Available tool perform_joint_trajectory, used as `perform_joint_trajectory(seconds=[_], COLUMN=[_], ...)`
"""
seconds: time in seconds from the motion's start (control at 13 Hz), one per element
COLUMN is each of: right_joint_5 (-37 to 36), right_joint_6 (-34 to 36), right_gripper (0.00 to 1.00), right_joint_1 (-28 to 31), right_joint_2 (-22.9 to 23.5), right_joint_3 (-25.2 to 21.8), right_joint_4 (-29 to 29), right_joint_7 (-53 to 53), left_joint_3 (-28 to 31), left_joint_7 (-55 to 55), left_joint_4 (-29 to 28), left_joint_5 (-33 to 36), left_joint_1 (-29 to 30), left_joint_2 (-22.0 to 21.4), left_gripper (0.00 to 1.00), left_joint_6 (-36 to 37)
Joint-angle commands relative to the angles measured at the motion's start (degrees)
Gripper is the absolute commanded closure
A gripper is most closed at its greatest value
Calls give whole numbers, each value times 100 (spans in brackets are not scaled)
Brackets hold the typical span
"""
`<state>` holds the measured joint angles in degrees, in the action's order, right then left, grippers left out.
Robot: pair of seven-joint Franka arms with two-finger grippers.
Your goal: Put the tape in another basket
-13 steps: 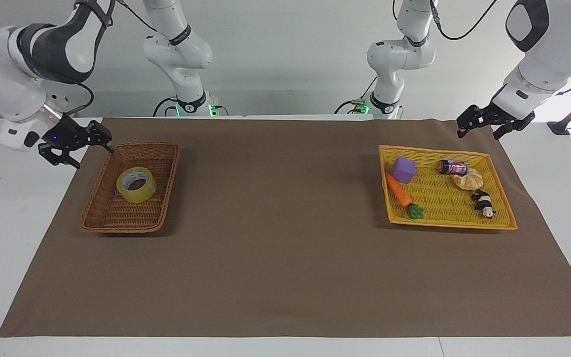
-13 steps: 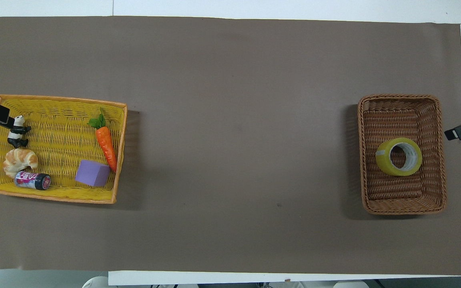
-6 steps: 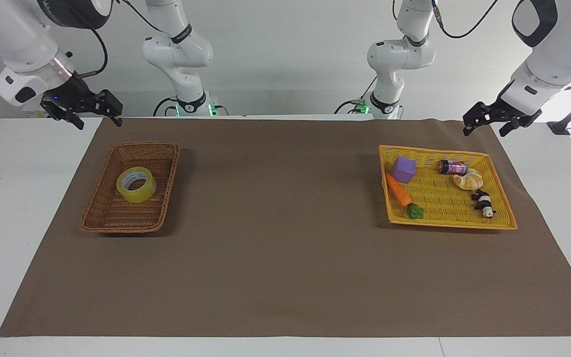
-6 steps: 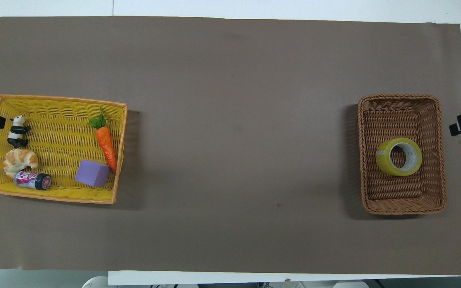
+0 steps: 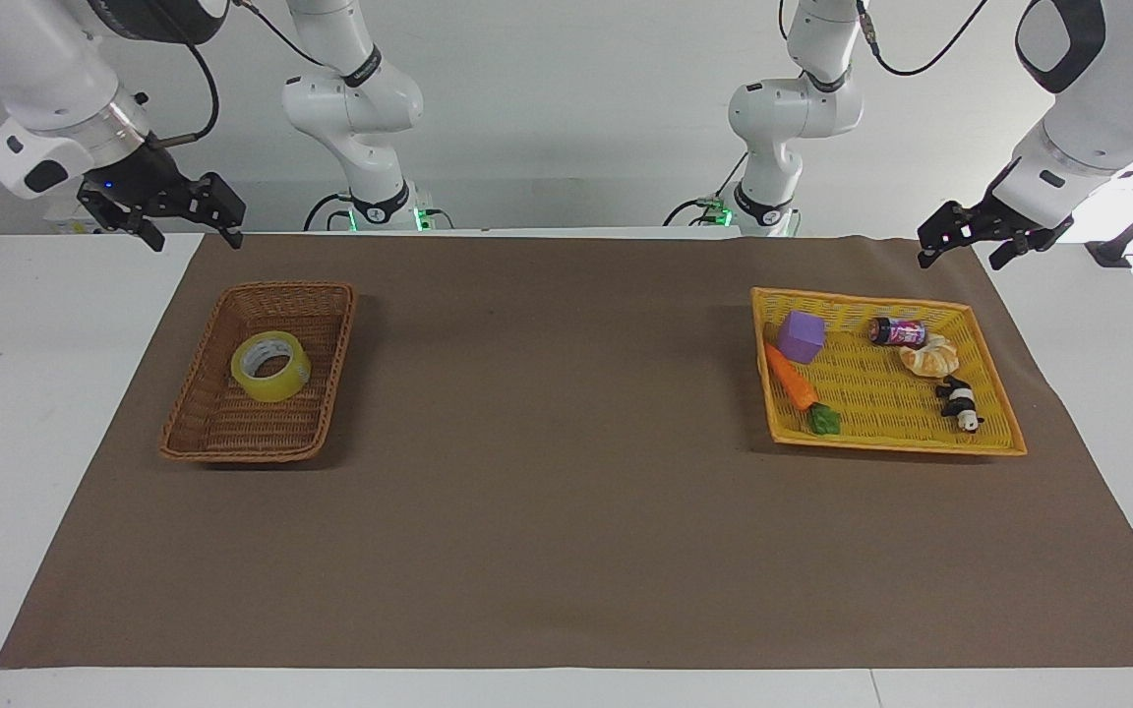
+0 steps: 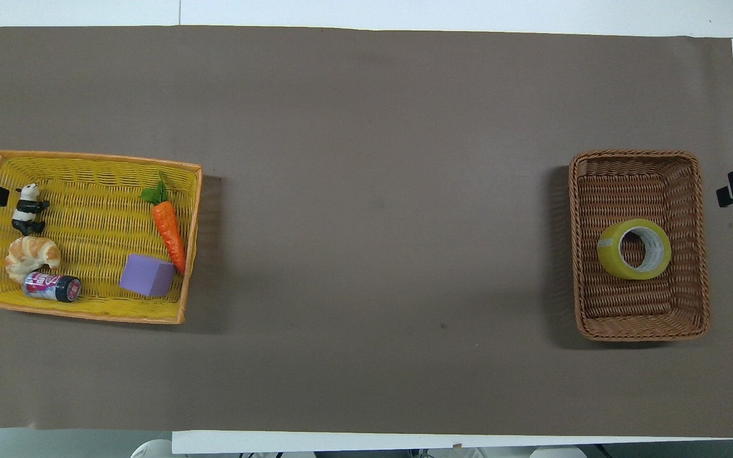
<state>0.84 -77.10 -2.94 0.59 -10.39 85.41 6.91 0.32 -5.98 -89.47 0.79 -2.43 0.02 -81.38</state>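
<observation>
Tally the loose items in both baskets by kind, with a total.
Roll of yellow tape: 1
Toy carrot: 1
Purple block: 1
Croissant: 1
Small can: 1
Panda figure: 1
Total: 6

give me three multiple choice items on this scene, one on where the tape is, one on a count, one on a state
1. Where is the tape?
A. in the brown wicker basket
B. in the yellow tray
C. on the mat

2. How many things lie in the yellow tray?
A. three
B. five
C. seven

3. What is the right gripper doing?
A. holding the tape
B. hanging empty in the air
C. resting in the tray

Key: 1 A, the roll lies on the wicker floor; 2 B, cube, carrot, can, croissant, panda; 3 B, nothing sits between its fingers.
</observation>
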Motion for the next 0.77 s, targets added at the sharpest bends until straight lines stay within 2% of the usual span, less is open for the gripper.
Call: perform_joint_trajectory(seconds=[0.0, 0.15, 0.31, 0.69], right_joint_5=[-206, -329, -479, -470], right_joint_6=[-24, -103, -541, -464], right_gripper=[0, 0, 0, 0], right_joint_1=[-163, -164, -164, -164], right_joint_2=[-279, -279, -244, -279], right_joint_3=[-51, 19, 116, 195], right_joint_4=[370, 371, 362, 397], right_joint_7=[-102, -312, -427, -673], left_joint_3=[-5, 4, 4, -5], left_joint_7=[53, 53, 53, 53], left_joint_4=[-132, -132, -132, -132], left_joint_5=[96, 96, 96, 96], left_joint_1=[6, 6, 6, 6], left_joint_2=[-134, -134, -134, -134], left_gripper=[0, 0, 0, 0], left_joint_6=[34, 34, 34, 34])
